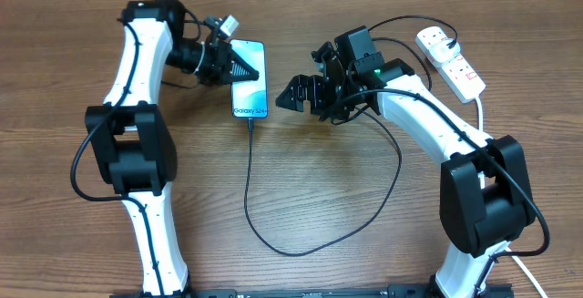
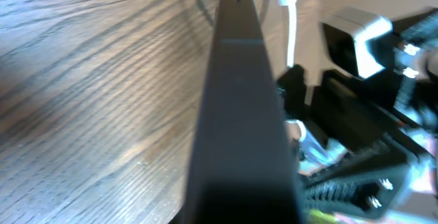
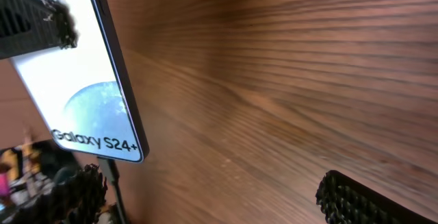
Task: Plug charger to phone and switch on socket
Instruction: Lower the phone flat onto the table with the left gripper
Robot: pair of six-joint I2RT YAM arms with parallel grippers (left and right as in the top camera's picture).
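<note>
Phone (image 1: 249, 81): held up off counter (image 1: 328, 198), 11 o'clock of centre.
Charger (image 1: 248, 179): tip meets phone's 6 o'clock end.
Left fingers (image 1: 244, 68): closed, over screen.
Right fingers (image 1: 293, 93): wide, empty, at phone's 3 o'clock.
Socket (image 1: 451, 59): 2 o'clock.

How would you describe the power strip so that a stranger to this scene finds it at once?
Go to the far right corner of the wooden table, beyond the right arm. There lies the power strip, a white elongated block set at a slant. Unlike the thin black charger cable nearby, it has small red switches and a thick white cord.
</note>
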